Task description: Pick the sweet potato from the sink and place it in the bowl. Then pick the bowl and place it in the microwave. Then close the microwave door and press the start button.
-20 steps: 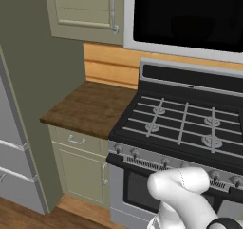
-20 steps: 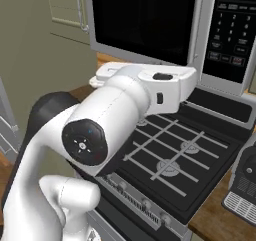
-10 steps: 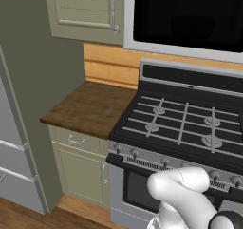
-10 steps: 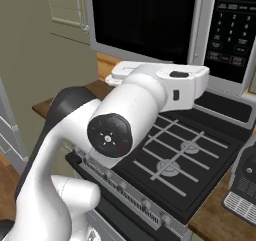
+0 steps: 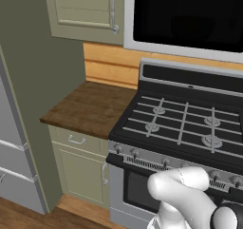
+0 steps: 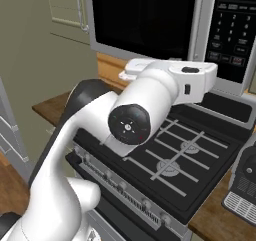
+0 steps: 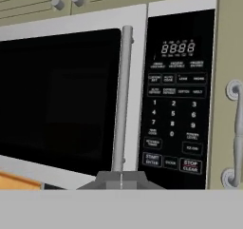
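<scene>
The microwave door [image 7: 61, 95] is closed, its black glass dark, with its long grey bar handle [image 7: 122, 100] upright beside the keypad. My gripper [image 7: 121, 179] is shut with nothing in it, held in front of the door's lower edge, left of and below the start button [image 7: 152, 159]. In the right base view my white hand [image 6: 187, 77] hovers over the stove, in front of the microwave [image 6: 150, 20] and near its control panel [image 6: 231, 30]. The door [image 5: 190, 14] also spans the top of the left base view. The sweet potato, bowl and sink are out of view.
A black gas stove [image 5: 185, 128] sits below the microwave, with a wooden counter [image 5: 90, 107] to its left. Pale green cabinets [image 5: 85, 9] hang at the upper left. A dark appliance [image 6: 245, 180] stands on the counter at the right. A cabinet handle [image 7: 236, 133] is right of the keypad.
In the right base view the arm has swung to the right, carrying the hand closer to the control panel. The gripper stays shut and the door stays closed.
</scene>
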